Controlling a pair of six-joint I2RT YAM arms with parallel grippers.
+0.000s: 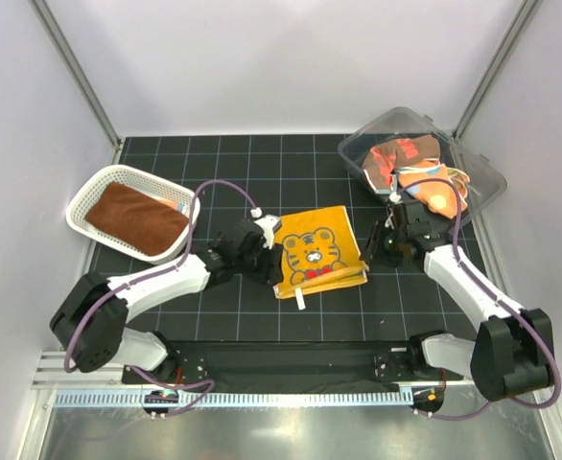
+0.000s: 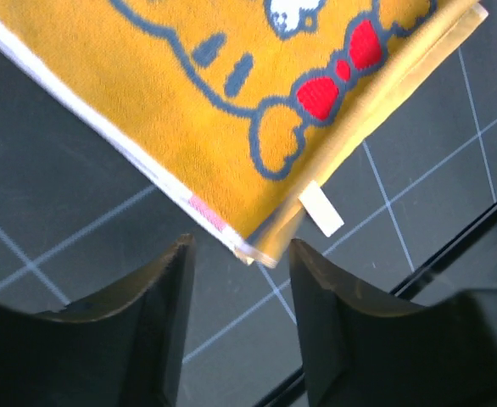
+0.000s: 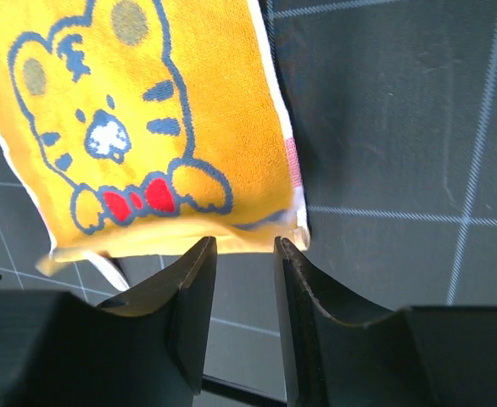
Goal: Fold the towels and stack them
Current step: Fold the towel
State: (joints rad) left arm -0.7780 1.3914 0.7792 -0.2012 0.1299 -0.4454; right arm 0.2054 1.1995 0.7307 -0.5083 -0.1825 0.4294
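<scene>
Yellow-orange terry with a blue-outlined tiger and a red bow tie: this folded towel (image 1: 319, 251) lies flat in the middle of the black gridded bench (image 1: 262, 172), its layered edges toward the arms and a small white tag (image 2: 321, 209) sticking out at the near side. The left gripper (image 1: 269, 264) sits low at the towel's left corner; in the left wrist view its fingers (image 2: 168, 297) stand moderately apart with only bench between them, the corner just beyond the tips. The right gripper (image 1: 379, 241) is at the towel's right side, jaws parted narrowly, nothing clamped, the towel's edge right at the tips. To the far left, a white mesh basket (image 1: 78, 213) holds a folded rust-brown towel (image 1: 137, 216). At the back right, a clear plastic bin (image 1: 482, 177) holds crumpled orange and patterned towels (image 1: 420, 172), close behind the right arm's wrist.
</scene>
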